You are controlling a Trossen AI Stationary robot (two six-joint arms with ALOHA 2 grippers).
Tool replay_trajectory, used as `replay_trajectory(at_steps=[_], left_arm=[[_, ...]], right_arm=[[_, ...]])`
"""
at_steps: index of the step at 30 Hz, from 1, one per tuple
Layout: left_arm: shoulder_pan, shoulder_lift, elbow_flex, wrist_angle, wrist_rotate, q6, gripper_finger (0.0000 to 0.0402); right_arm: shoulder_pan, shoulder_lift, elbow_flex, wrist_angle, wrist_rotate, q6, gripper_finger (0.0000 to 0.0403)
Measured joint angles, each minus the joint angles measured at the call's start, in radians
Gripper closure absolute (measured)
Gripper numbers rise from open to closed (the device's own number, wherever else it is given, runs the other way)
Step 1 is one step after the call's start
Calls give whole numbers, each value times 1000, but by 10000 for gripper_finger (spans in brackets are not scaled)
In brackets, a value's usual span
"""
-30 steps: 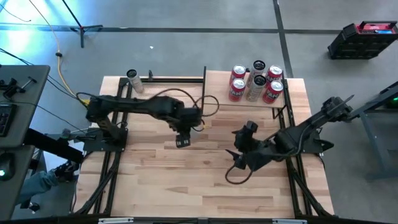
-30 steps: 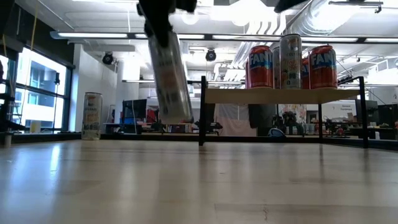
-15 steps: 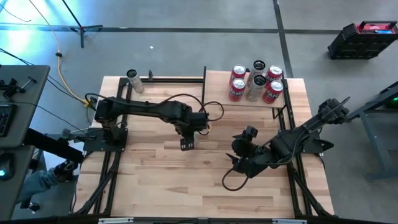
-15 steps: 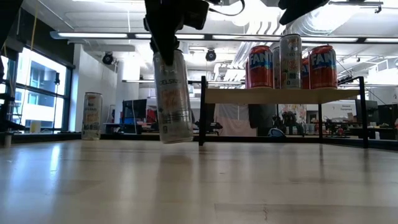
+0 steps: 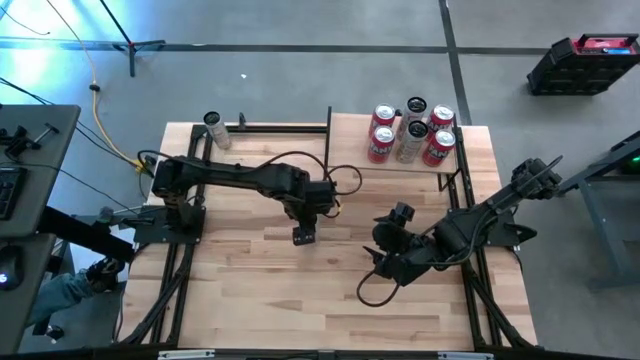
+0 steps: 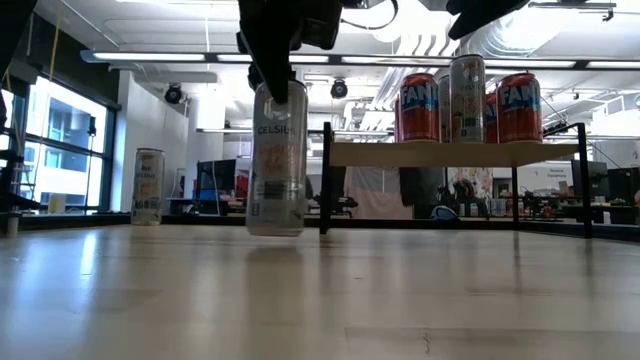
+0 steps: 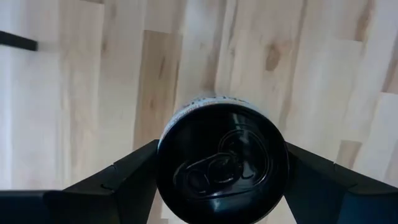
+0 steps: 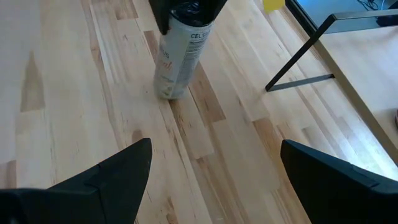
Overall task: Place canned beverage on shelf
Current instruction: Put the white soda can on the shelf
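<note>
Reaching down, left pincer (image 6: 278,75) gripping can (image 6: 277,160)

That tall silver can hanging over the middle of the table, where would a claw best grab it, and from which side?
Around its upper wall, coming straight down from above: the silver can hangs upright just above the table, tall and narrow, with its round sides bare.

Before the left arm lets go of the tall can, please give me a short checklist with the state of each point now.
1. Tall can upright: ok.
2. Can base resting on the table: not yet, it hangs just above.
3. Left gripper fully released from the can top: not yet.
4. Right gripper open, facing the can: ok.
5. Free space on the shelf: cannot tell; six cans crowd one end.
</note>
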Motion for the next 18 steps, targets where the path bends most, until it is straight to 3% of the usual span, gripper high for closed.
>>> replay_trajectory(at_steps=[12, 18], left_arm=[[-5, 0, 0, -1, -19, 1, 116], [-12, -1, 1, 0, -23, 13, 86]], right_arm=[[0, 0, 0, 0, 5, 5, 62], [0, -1, 0, 0, 6, 5, 52]])
